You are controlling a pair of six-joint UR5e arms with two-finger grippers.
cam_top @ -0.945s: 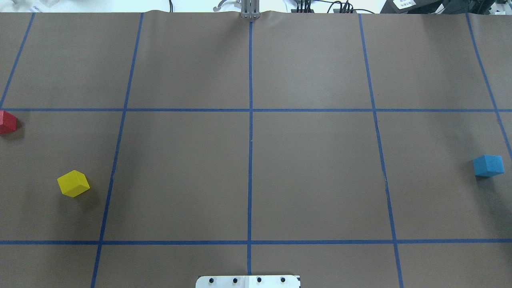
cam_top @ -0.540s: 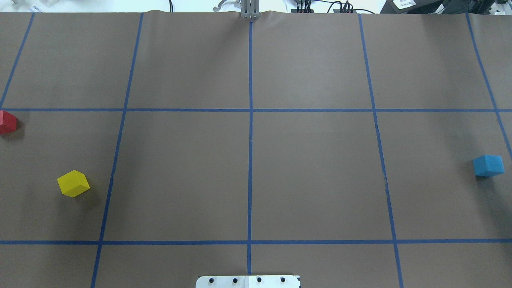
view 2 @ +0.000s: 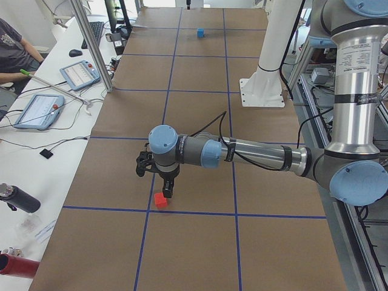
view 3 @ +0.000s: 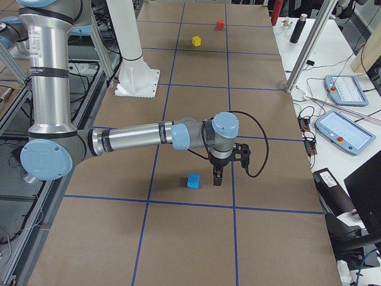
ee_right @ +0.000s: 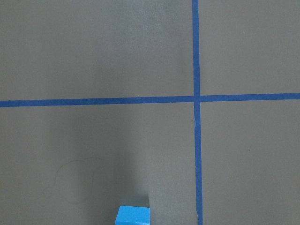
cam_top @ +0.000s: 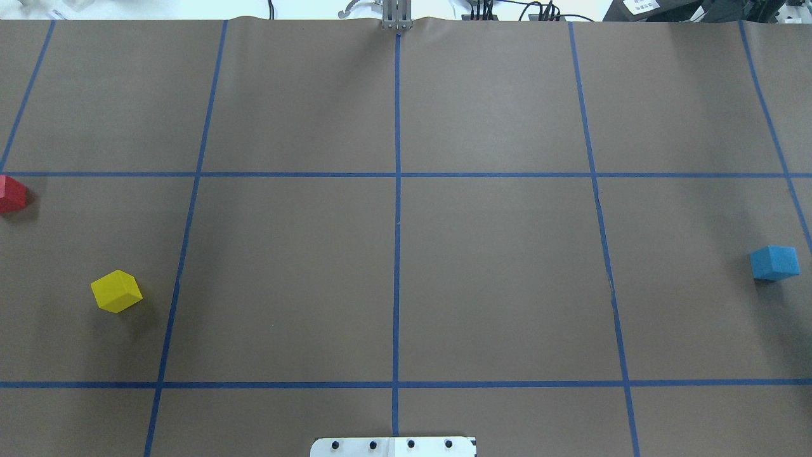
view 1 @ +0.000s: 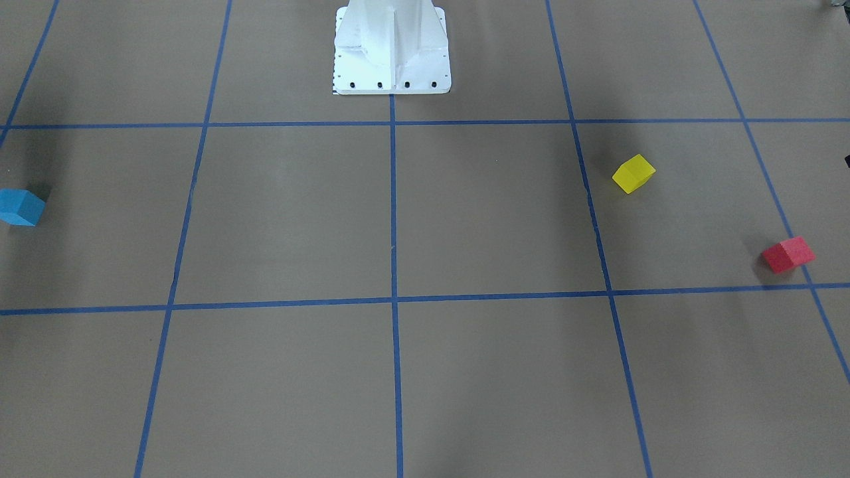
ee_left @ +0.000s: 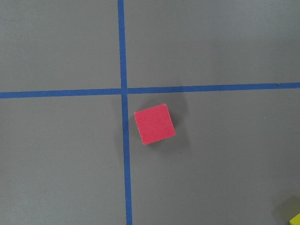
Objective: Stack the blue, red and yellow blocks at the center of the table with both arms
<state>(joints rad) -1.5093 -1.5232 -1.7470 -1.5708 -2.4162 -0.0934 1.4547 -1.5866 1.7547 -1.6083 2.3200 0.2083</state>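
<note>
The red block (cam_top: pixel 11 195) lies at the top view's left edge, and also shows in the front view (view 1: pixel 787 254) and the left wrist view (ee_left: pixel 154 123). The yellow block (cam_top: pixel 116 291) lies nearer the robot on the left (view 1: pixel 633 174). The blue block (cam_top: pixel 774 263) lies at the far right (view 1: pixel 21 207), with its top edge in the right wrist view (ee_right: pixel 133 215). My left gripper (view 2: pixel 167 189) hangs high above the red block (view 2: pixel 160 200). My right gripper (view 3: pixel 217 177) hangs high above the table. I cannot tell whether either gripper is open or shut.
Blue tape lines divide the brown table into squares. The white robot pedestal (view 1: pixel 392 53) stands at the robot's edge (cam_top: pixel 393 446). Beyond the far edge is a desk with tablets (view 2: pixel 36 109) (view 3: pixel 345 128), a seated person (view 2: pixel 12 48) and a metal post (view 2: pixel 91 48).
</note>
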